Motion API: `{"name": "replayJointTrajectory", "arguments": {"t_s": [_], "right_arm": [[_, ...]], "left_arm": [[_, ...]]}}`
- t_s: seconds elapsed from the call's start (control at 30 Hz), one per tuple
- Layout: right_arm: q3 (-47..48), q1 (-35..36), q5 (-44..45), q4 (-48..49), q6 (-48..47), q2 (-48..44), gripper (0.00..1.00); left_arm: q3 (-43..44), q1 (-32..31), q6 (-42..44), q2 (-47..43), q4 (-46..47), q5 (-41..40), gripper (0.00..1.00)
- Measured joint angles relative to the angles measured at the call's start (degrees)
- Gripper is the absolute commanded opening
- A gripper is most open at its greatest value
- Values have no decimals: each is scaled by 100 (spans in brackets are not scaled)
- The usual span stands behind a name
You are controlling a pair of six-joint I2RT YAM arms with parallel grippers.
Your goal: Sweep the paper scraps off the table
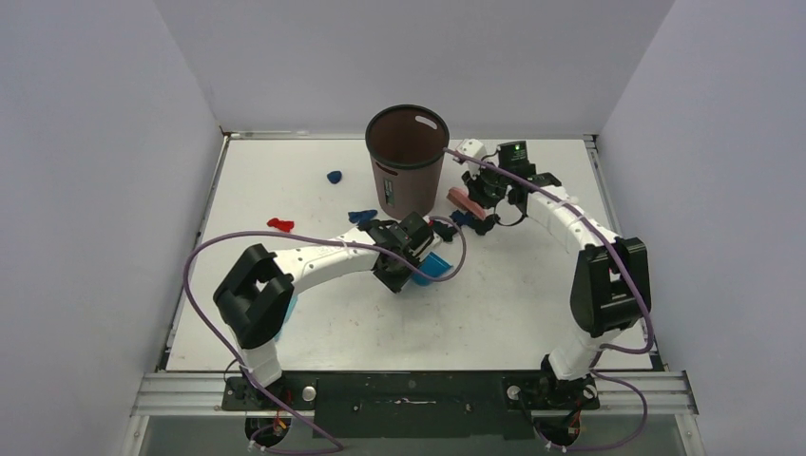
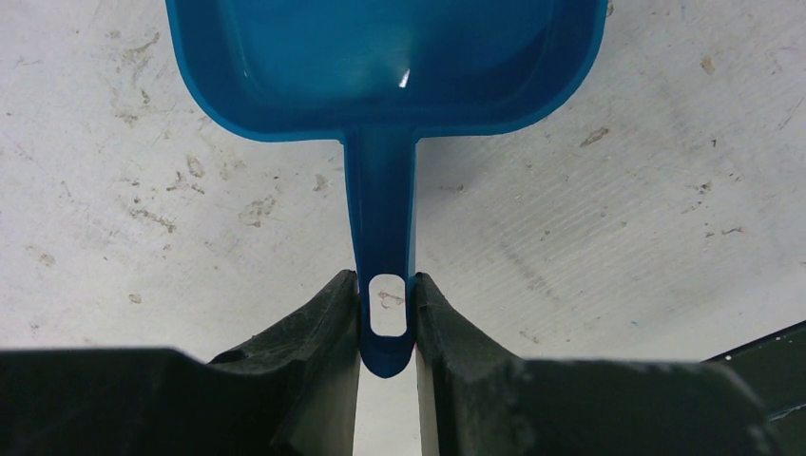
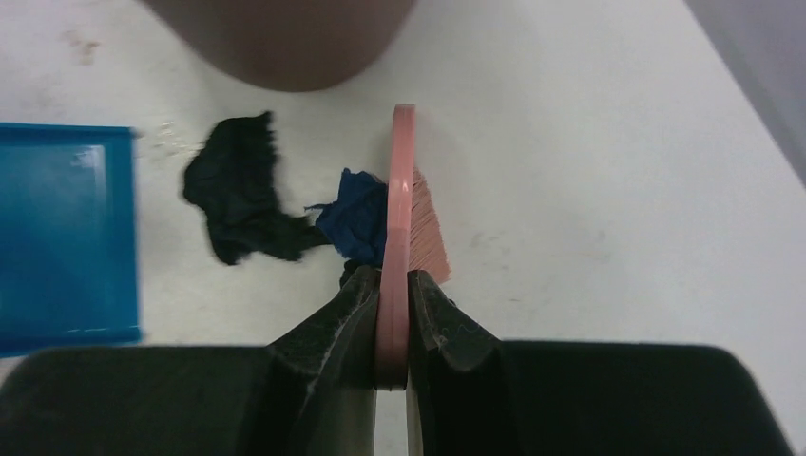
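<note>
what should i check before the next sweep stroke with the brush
1. Left gripper shut on the dustpan handle: ok.
2. Right gripper shut on the brush handle: ok.
3. Scraps lined up between brush and dustpan: ok. The black scrap and the navy scrap lie between them, the navy one against the brush.
4. Dustpan lip flat on the table: cannot tell.
5. Dustpan has room: ok, the part in view is empty.
6. No scraps outside this stroke: not ok. A red scrap and a blue scrap lie left of the bin.
</note>
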Motion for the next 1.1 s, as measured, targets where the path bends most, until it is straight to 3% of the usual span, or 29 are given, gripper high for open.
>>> {"name": "replayJointTrajectory", "arguments": {"t_s": [0.3, 0.63, 0.9, 1.1], "right_arm": [[-511, 772, -461, -575, 501, -785, 5], [-525, 866, -1029, -1753, 686, -1637, 5], [588, 846, -293, -2839, 389, -1963, 5], [826, 702, 835, -2739, -57, -1958, 5]], "left_arm": [[289, -15, 33, 280, 122, 210, 1], [247, -466, -63, 269, 420, -55, 1], [-538, -774, -175, -114, 1233, -415, 1], [-509, -1134, -210, -271, 1217, -525, 1]]}}
